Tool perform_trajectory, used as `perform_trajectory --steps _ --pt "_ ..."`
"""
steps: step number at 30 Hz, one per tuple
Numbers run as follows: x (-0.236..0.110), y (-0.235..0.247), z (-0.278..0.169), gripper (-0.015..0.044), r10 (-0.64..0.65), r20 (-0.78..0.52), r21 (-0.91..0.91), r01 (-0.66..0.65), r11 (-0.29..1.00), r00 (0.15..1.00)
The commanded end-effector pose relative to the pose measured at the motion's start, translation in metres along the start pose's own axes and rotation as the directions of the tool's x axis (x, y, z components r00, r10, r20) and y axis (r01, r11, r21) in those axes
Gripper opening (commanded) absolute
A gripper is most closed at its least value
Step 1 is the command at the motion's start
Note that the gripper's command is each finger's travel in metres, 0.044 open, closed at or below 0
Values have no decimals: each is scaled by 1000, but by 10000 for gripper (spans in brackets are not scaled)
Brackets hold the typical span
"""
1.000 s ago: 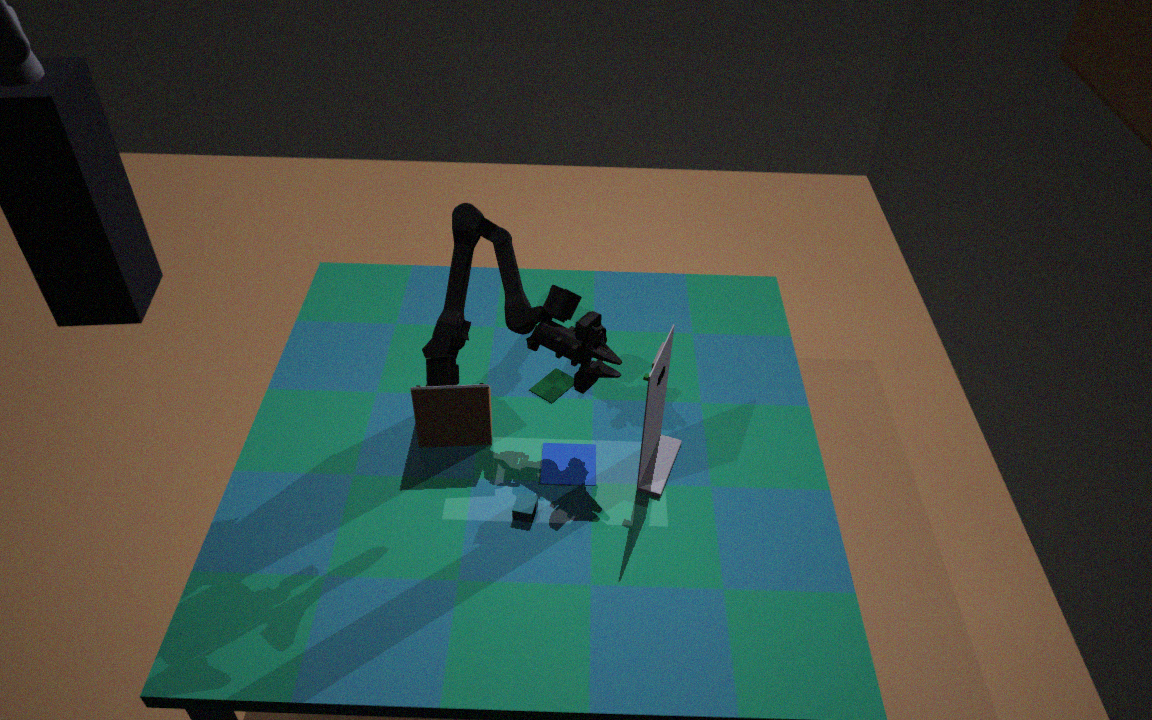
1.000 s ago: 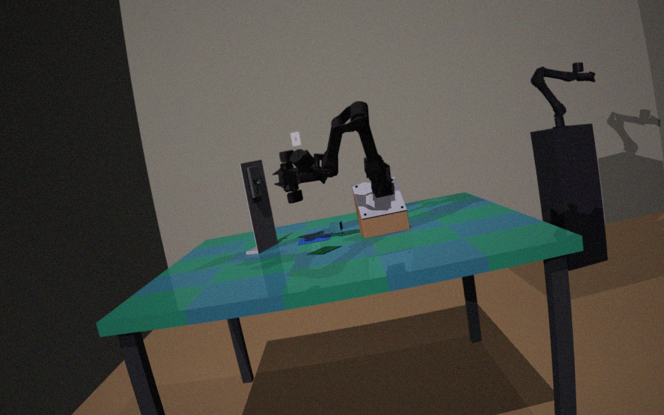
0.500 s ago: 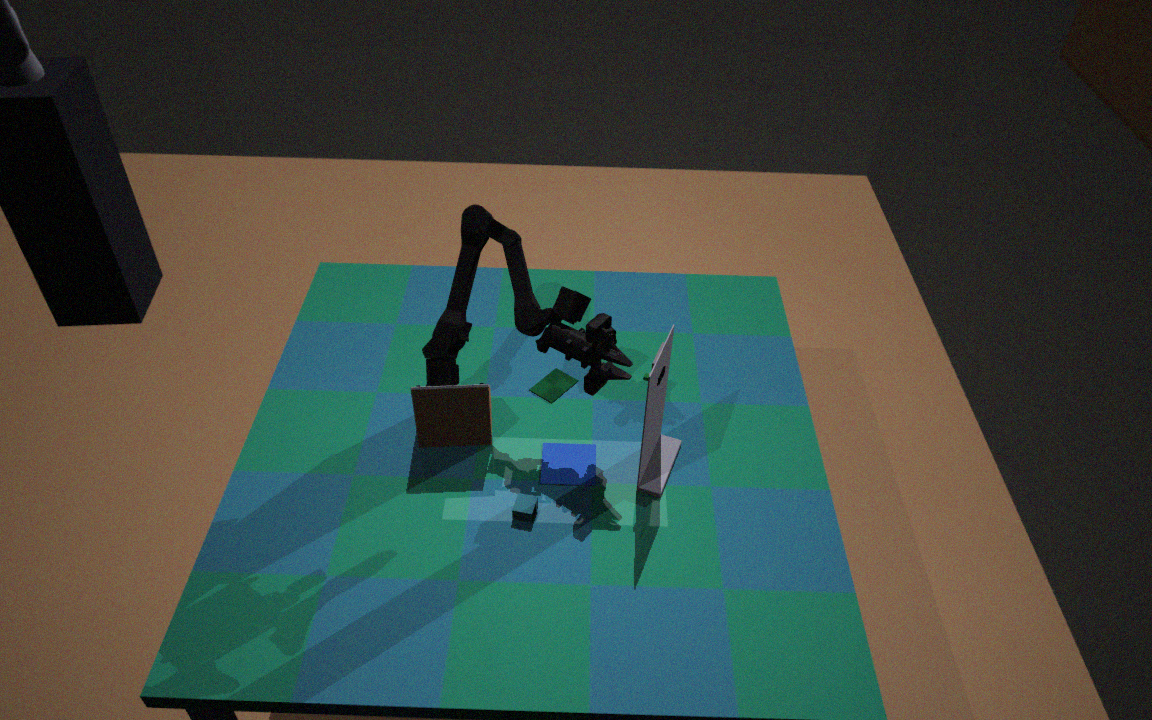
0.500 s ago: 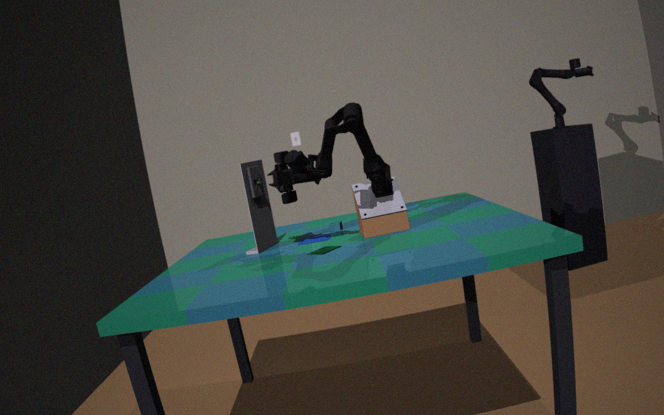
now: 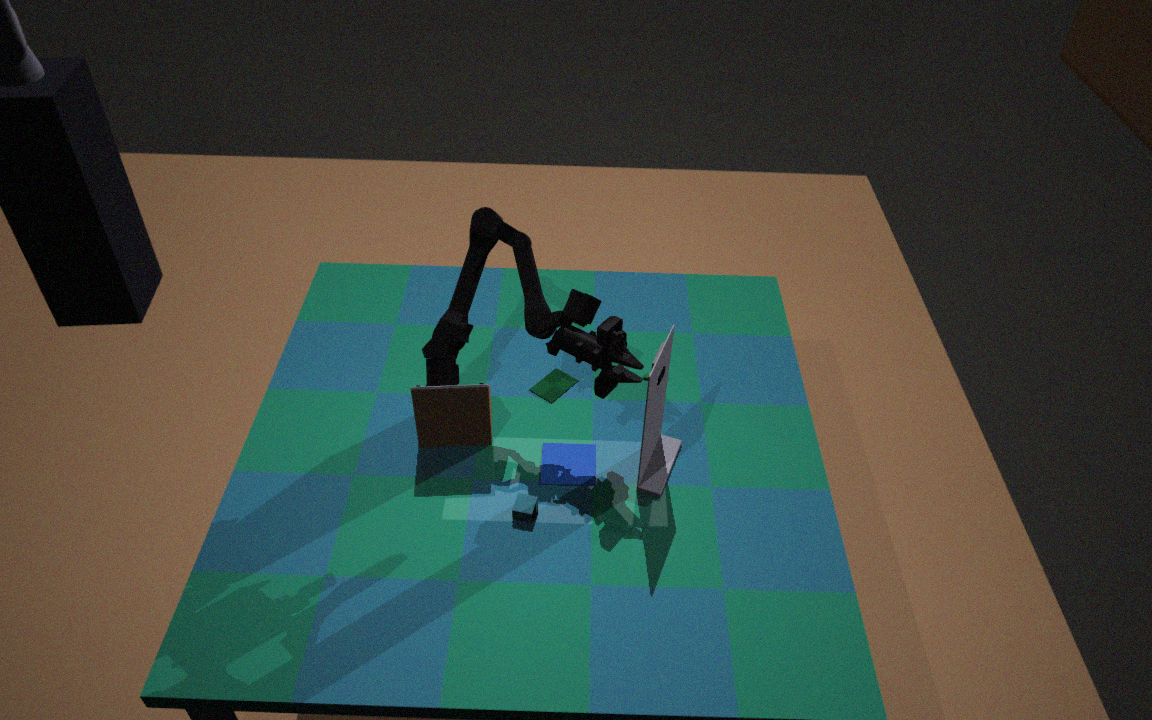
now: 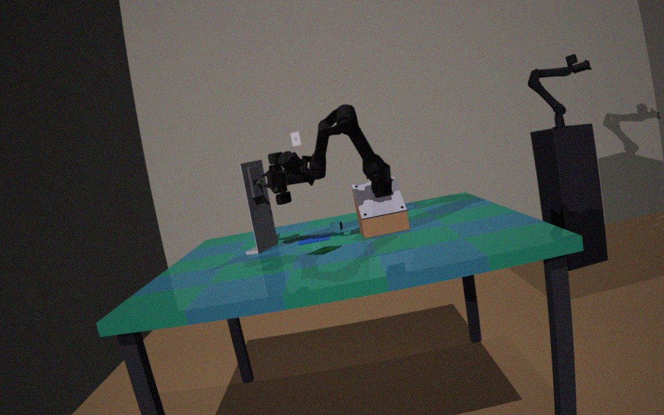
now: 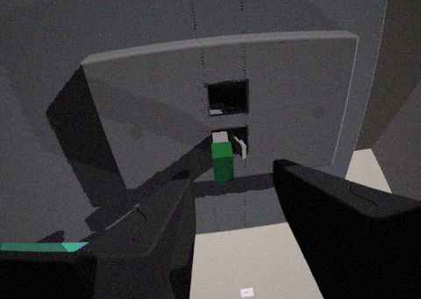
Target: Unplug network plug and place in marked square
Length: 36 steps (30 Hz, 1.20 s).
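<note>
The green plug point(image 7: 223, 160) sits in the lower socket point(image 7: 239, 140), middle of the wrist view. My gripper point(image 7: 232, 176) is partly spread and holds nothing. I should go slow, stay straight, and press the little tab point(image 7: 220, 137) on top.

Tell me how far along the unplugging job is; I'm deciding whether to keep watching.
Done: only the approach. The black parallel-jaw gripper sits close to the grey upright panel, fingers partly open and holding nothing.
In hand: lining up on the small green network plug, which sits in the lower socket.
Left: press the tab, pull the plug out, set it in the marked square, release, withdraw.
</note>
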State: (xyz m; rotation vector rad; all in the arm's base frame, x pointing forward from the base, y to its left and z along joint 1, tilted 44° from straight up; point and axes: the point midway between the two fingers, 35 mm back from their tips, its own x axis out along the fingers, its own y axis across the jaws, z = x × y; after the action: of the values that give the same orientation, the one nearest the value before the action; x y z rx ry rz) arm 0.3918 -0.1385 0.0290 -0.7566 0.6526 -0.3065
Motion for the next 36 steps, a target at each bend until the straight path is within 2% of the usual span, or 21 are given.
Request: perform_trajectory --steps 1,9,11,26,36 --pt "8 1 2 156 2 3 -4 -2 1000 1000" --pt "18 1 4 156 1 3 -4 -1 1000 1000" --pt "18 1 4 104 1 3 -4 -1 1000 1000" --pt "18 1 4 4 1 3 -4 -1 1000 1000" --pt "14 1 3 0 1 3 -4 -1 1000 1000"
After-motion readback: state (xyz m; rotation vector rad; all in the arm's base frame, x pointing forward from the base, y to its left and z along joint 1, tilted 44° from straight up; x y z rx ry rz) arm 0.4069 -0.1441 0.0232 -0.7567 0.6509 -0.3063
